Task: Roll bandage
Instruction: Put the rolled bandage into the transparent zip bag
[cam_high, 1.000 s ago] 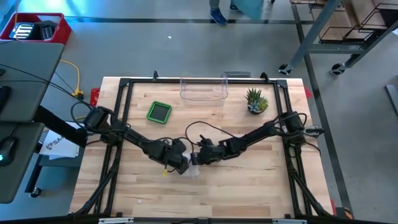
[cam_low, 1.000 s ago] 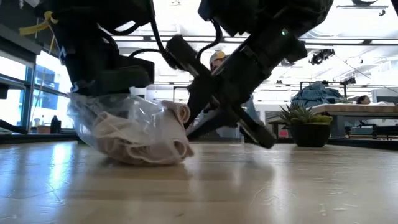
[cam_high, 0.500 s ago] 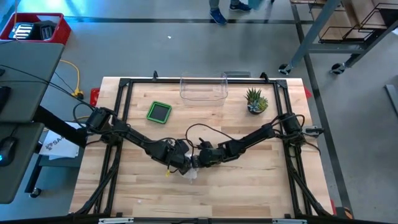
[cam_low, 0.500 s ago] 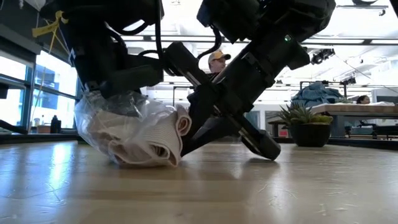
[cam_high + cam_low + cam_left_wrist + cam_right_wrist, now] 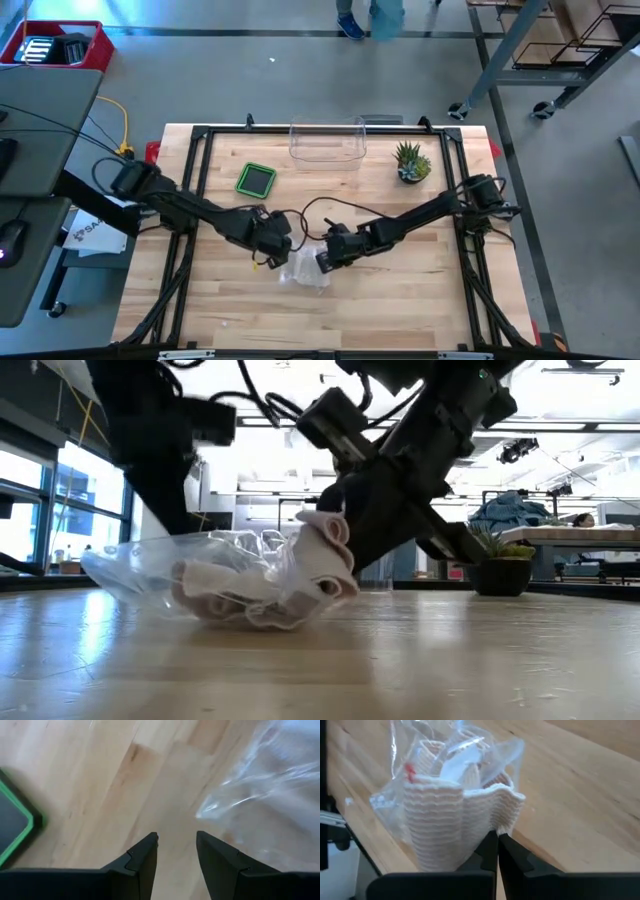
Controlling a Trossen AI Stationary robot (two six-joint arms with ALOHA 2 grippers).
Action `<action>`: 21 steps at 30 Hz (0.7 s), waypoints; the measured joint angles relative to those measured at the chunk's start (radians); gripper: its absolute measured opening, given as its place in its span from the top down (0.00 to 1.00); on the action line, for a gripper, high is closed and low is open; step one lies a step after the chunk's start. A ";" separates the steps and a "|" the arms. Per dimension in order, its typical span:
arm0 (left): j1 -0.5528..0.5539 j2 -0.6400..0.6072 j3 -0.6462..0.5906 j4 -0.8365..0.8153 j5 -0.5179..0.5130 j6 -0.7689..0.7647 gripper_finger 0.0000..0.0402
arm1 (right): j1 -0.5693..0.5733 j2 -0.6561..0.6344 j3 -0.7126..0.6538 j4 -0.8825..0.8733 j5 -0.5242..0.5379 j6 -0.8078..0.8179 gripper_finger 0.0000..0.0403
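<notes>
Right wrist view: right gripper [image 5: 497,840] jaws clenched on bandage [image 5: 455,820] edge, drawing it from plastic bag [image 5: 150,565]. Left gripper [image 5: 175,845] jaws released, empty, at bag's 10 o'clock.

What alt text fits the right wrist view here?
The right gripper, fingers shut, pinches the edge of a cream ribbed bandage that spills from a clear plastic bag on the wooden table.
</notes>
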 joint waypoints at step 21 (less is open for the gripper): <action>-0.009 -0.040 0.002 0.604 0.027 0.422 0.67 | -0.028 -0.195 0.000 -0.213 -0.017 -0.046 1.00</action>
